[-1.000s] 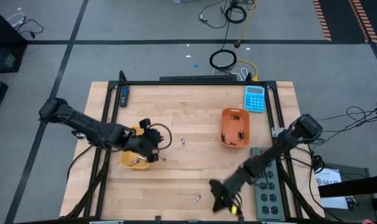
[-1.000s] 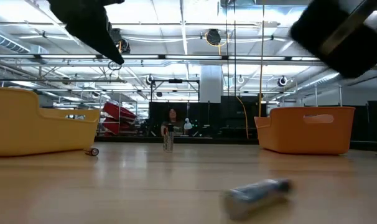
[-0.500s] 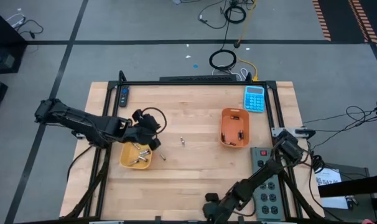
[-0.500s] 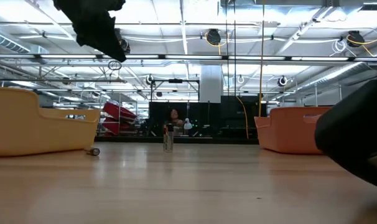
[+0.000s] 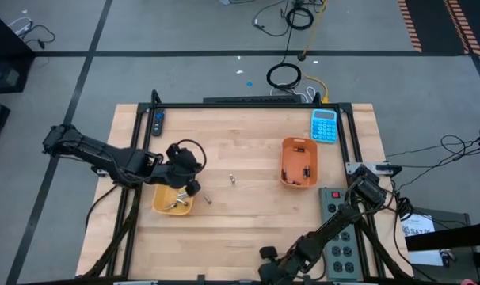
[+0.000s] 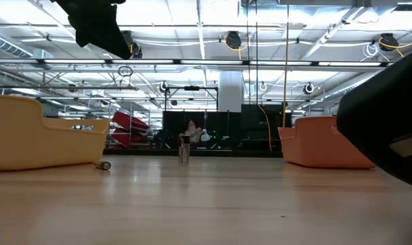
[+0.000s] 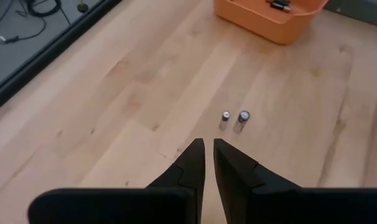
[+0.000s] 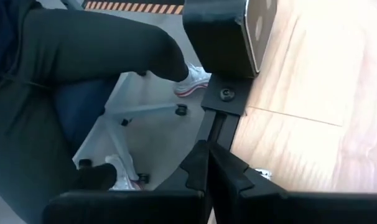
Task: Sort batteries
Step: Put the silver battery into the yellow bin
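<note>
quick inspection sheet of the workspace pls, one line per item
surface: wooden table, mostly bare
job's things: batteries in yellow tray and orange tray; two loose batteries mid-table
clutter: blue calculator, grey power strip
grippers: left end effector slightly open, empty, above the yellow tray; right end effector shut at the table's front edge
cables: coils on the floor
surroundings: seated person's legs near the table

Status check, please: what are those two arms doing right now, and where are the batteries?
Left end effector slightly open, empty, above yellow tray. Right end effector shut, empty, off table's near edge. Two batteries loose mid-table. Nothing blocking.
</note>
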